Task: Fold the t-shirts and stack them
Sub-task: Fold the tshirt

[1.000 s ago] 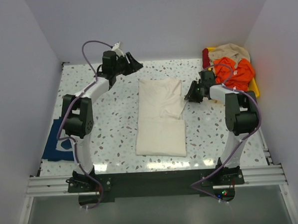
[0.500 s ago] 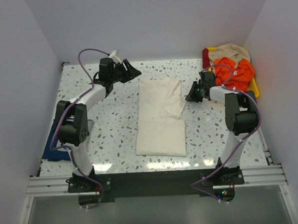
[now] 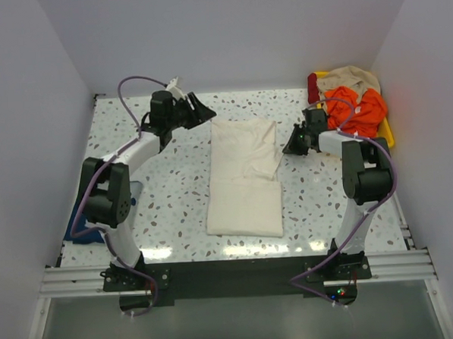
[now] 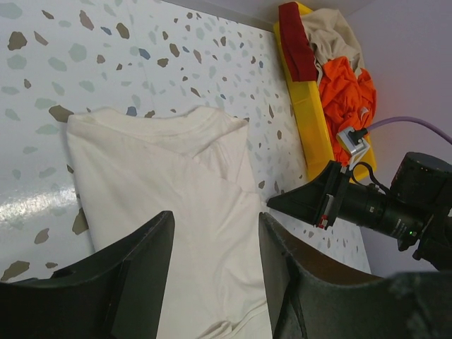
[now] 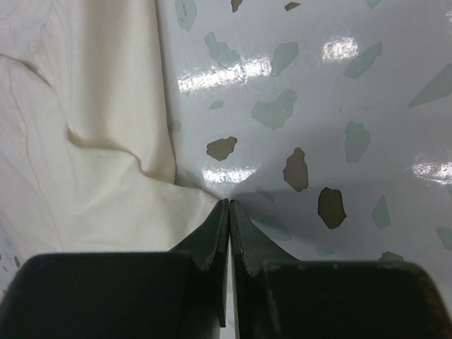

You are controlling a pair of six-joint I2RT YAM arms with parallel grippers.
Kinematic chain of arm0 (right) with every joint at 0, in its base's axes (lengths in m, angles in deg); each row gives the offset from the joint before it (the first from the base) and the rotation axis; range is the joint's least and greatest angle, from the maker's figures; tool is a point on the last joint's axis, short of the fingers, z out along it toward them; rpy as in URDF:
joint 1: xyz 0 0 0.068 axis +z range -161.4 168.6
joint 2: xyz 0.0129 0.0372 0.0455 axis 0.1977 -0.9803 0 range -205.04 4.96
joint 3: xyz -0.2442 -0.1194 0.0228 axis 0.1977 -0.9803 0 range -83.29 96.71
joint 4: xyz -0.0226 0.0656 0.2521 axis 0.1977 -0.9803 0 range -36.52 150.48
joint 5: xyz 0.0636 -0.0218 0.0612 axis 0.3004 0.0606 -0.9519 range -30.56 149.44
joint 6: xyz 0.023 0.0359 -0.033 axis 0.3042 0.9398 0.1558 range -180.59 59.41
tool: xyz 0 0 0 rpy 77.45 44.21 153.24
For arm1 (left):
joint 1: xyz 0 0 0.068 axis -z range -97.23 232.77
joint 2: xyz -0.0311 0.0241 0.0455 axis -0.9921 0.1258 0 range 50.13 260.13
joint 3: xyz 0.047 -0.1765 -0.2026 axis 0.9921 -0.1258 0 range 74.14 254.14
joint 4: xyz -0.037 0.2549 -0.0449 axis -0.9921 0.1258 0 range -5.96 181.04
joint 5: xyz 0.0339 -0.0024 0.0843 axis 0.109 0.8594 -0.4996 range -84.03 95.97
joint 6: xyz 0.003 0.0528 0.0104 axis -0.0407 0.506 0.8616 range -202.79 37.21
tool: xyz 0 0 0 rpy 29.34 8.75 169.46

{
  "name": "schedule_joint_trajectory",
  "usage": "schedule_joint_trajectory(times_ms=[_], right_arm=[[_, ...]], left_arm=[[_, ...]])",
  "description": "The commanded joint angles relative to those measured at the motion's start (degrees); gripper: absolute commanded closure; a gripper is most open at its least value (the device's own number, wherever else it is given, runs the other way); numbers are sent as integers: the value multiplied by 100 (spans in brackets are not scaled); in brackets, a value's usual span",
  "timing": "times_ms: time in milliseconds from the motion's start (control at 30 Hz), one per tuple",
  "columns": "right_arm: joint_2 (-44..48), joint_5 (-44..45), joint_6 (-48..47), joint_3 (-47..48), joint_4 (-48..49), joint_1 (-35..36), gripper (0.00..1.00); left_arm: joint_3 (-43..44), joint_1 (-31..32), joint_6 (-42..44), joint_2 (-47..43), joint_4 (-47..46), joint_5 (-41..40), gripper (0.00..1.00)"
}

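A large plain cream cotton t-shirt (image 3: 246,176) is seen folded into a long upright rectangle in the middle of the white speckled tabletop (image 3: 170,184), its lower half doubled into a neat panel and its upper half lightly creased. The left gripper (image 3: 199,109) is held above the table just beyond the shirt's far left corner; in the left wrist view its black fingers (image 4: 138,258) are spread apart with nothing between them, and the cream shirt is seen lying below. The right gripper (image 3: 292,145) is lowered at the shirt's right edge, about a third of the way down. In the right wrist view its fingers (image 5: 212,233) are pressed together, the tips meeting right at the hem; whether any cloth is nipped there cannot be told. A navy blue t-shirt (image 3: 72,234) is glimpsed at the left edge of the table, mostly hidden behind the left arm. In the far right corner a yellow plastic tray (image 3: 388,134) is heaped with orange cloth (image 3: 356,109), beige cloth (image 3: 351,78) and a dark red piece (image 3: 312,85).
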Motion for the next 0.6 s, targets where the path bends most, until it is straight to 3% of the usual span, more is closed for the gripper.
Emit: schedule_joint_trajectory(times_ms=[0,367,567], right_arm=[[160,-120,-115,-87,-108,19,97],[1169,-278,16,-245,-152,159,100],[1338,-156,69,-43,-319,624,100]], left_arm=[[-128,42,-27,-329,-290,-30,44],[-435,69,-10,-611,-132,-57,46],[-690,69,-45,-786,-114,-57,47]])
